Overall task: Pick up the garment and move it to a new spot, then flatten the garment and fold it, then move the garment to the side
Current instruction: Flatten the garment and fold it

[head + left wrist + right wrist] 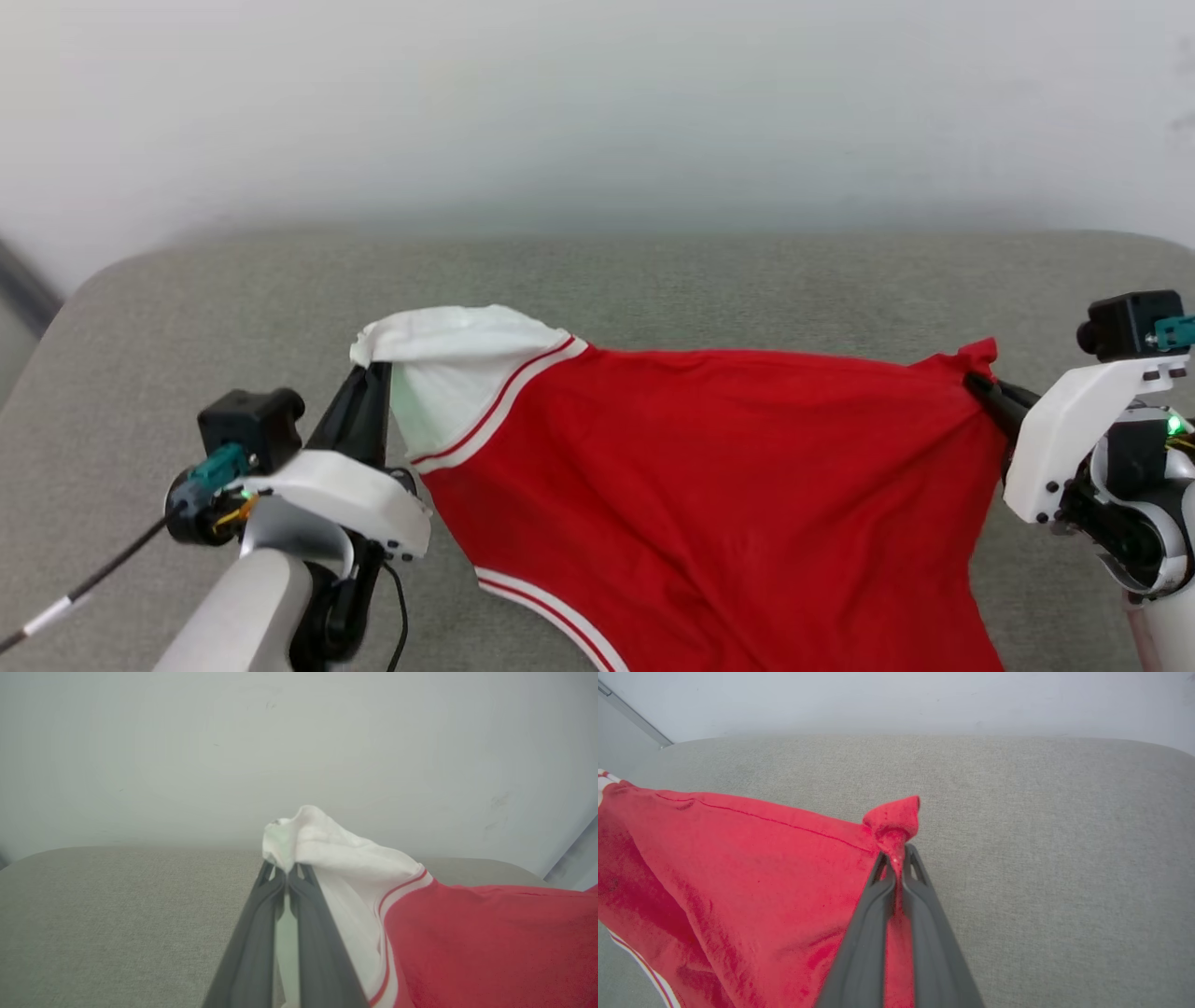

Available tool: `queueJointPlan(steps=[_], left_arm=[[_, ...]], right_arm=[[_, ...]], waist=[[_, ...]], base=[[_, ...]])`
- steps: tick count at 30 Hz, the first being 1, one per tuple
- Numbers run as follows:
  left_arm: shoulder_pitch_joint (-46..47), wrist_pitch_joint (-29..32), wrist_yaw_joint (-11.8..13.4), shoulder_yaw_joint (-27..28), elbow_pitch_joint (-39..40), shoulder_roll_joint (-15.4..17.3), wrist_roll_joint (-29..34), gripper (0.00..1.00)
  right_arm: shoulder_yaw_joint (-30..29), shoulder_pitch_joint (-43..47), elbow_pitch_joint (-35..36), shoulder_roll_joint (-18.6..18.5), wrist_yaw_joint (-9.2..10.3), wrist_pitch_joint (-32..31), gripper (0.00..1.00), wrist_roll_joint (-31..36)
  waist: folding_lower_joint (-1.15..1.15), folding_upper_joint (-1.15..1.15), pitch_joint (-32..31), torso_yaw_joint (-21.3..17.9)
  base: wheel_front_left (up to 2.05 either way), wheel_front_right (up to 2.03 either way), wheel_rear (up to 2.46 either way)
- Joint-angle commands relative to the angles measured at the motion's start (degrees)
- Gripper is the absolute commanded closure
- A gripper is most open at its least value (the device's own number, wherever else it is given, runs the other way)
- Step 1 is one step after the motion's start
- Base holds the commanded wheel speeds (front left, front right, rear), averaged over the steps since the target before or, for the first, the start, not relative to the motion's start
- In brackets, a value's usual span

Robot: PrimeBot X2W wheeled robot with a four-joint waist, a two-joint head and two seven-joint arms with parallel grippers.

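The red garment (709, 476) hangs stretched between both grippers above a grey fabric surface (653, 280). My left gripper (375, 371) is shut on its white sleeve (448, 369), whose red-white trim runs beside it. In the left wrist view the left gripper (286, 870) pinches the white sleeve (327, 849) at the fingertips. My right gripper (976, 381) is shut on a red corner (976, 355) of the cloth. Seen from the right wrist, the right gripper (896, 858) clamps that bunched red corner (894, 816). The letters and number are hidden.
The grey fabric surface (1041, 835) spreads wide under and behind the garment, with rounded far corners. A pale wall (597, 103) rises behind it. A dark cable (84, 583) trails from the left wrist.
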State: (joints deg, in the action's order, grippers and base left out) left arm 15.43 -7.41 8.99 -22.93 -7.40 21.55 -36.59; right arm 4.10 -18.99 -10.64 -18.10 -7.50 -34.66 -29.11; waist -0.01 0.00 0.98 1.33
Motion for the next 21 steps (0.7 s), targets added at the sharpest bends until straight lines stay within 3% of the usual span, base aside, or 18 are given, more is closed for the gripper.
queueJointPlan(steps=[1, 10, 21], left_arm=[[1.49, 0.25, -0.47, 0.24, -0.78, 0.18, -0.48, 1.0], [16.56, 1.55, -4.18, 0.52, -8.37, 0.37, 0.34, 1.0], [45.93, -2.45, -8.9, 0.75, -24.69, -2.59, 3.61, 1.0]], right_arm=[[-0.61, 0.64, 0.73, 0.49, 0.01, -0.37, 1.0, 0.51], [-4.05, -7.28, 0.51, 1.68, 0.01, 0.68, 1.0, 2.82], [-4.91, -30.52, -8.25, 1.84, 0.02, 8.34, 1.0, 4.88]], waist=[[0.01, 0.0, -0.57, -0.57], [0.01, 0.0, 1.83, -0.78], [0.01, 0.0, 10.36, -2.13]], base=[[0.0, 0.0, 0.0], [0.0, 0.0, 0.0], [0.0, 0.0, 0.0]])
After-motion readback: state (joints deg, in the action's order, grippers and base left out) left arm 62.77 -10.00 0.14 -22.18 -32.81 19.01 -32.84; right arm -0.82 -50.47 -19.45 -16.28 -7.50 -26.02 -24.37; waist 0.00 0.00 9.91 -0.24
